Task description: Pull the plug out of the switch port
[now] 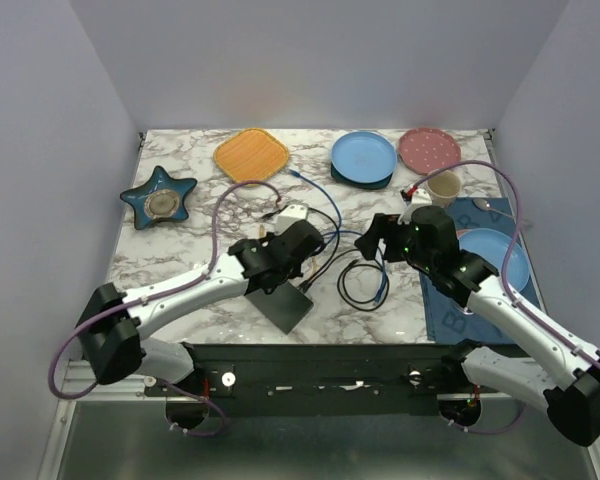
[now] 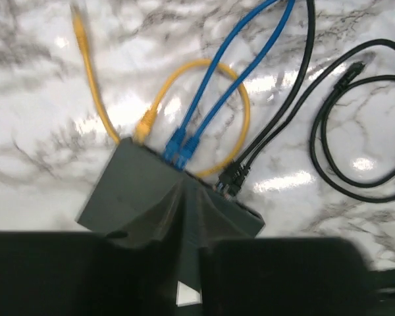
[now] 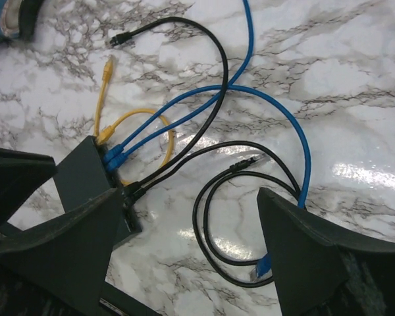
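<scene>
Five plugs (image 2: 181,148) in the switch (image 2: 135,187), long axis diagonal, ports toward far-right.

1. An orange square plate (image 1: 251,154), stacked blue plates (image 1: 363,157) and a pink speckled plate (image 1: 429,149) line the far edge of the marble table (image 1: 170,262).
2. A teal star-shaped dish (image 1: 159,196) sits far left.
3. A beige cup (image 1: 443,187) stands just beside a dark blue mat (image 1: 477,215), which bears a blue plate (image 1: 505,250).

2 white-grey arms (image 1: 180,292) with black joints, purple cables (image 1: 216,225), matte-black fingers (image 3: 316,257).
</scene>
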Robot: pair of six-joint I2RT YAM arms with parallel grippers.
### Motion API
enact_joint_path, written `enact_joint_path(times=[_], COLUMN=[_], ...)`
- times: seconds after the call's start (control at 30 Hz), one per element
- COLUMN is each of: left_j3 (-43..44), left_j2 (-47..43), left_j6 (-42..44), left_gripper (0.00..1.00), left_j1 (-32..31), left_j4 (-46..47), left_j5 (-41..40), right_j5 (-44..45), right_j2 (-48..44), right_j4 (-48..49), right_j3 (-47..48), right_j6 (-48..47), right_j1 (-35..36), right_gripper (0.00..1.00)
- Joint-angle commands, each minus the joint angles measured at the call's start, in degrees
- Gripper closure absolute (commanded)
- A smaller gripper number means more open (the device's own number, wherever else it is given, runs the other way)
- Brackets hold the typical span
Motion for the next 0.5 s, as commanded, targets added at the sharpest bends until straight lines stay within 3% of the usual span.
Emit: enact_joint_path(times=[0.0,0.1,0.2,0.47], left_j3=[-11.4,-17.4,-20.8,-28.5], left_j2=[-10.5,-15.2,-17.4,-19.3], left_j6=[-19.0,-24.3,-28.1,-31.3], left_gripper=[1.00,1.00,1.00,1.00], left_j1=[-0.3,-0.4,-0.4,0.5], left_j4=[-2.7,-3.9,-7.8,-5.0], left_j5=[2.4,3.1,0.7,5.9], right_j5=[-6.8,-9.1,-10.9,-12.7], right_j2=[4.6,9.7,15.9,30.7], right_j4=[5.2,6.2,6.3,6.6], right_j3=[3.0,5.2,8.1,16.4], right_j6=[1.3,1.5,1.6,0.3], right_j1=[0.1,0.2,0.2,0.8], right_gripper=[0.24,0.37,0.43,0.51])
